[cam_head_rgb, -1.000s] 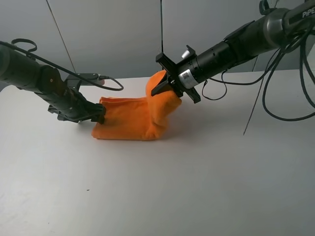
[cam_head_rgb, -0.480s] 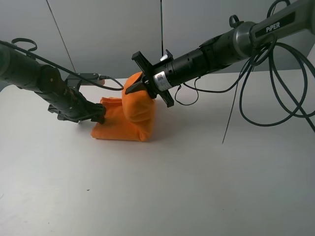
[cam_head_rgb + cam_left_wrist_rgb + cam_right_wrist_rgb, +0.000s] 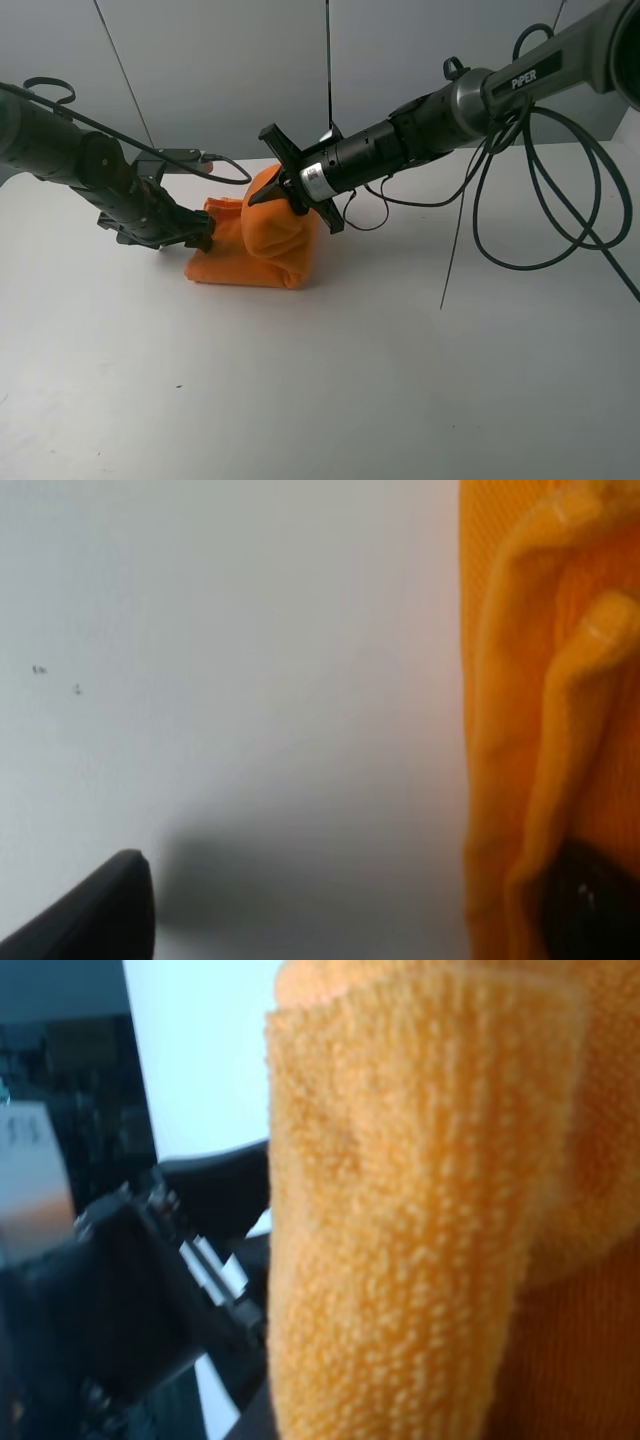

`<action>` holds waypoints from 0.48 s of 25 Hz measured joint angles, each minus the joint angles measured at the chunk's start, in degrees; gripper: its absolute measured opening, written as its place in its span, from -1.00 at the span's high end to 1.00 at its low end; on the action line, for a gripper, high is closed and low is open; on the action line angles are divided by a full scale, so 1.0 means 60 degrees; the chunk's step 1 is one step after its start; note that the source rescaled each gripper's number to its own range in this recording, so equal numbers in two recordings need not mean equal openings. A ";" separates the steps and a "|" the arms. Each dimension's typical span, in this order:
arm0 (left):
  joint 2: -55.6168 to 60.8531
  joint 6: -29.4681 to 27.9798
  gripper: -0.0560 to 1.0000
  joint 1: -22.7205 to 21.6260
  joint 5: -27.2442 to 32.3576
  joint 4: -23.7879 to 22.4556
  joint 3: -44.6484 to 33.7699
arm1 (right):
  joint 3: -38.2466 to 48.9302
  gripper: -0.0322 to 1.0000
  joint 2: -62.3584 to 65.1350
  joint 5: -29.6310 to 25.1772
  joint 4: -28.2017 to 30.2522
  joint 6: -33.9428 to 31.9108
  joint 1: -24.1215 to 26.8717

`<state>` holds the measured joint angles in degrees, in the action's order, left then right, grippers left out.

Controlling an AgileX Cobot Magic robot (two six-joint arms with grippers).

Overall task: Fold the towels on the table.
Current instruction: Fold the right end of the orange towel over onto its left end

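Orange towel bunched on white worktop, left of centre. Right pincer clamped on a raised fold of towel, lifted over the heap. Left pincer at the towel's left edge — jaws spread wide, one finger on the cloth, gripping nothing.

Plain bright orange towel on a plain white table; black arms.

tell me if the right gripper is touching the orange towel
Touching. The exterior high view shows the right gripper shut on a raised fold of the towel; the right wrist view has cloth filling it.
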<state>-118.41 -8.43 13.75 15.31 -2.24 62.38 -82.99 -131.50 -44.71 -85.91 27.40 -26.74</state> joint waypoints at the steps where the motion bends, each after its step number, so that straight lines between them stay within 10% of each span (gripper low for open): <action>1: 0.0000 0.0000 -0.98 0.0000 0.0000 0.0000 0.0000 | 0.0000 0.82 -0.0014 0.0187 0.0000 0.0000 -0.0014; 12: 0.0000 0.0033 -0.98 0.0000 -0.0017 0.0000 0.0000 | 0.0000 0.82 -0.0022 0.1164 0.0481 0.0041 -0.0377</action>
<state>-118.41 -8.23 13.75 15.21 -2.24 62.38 -82.99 -131.64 -37.73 -83.02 27.65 -29.00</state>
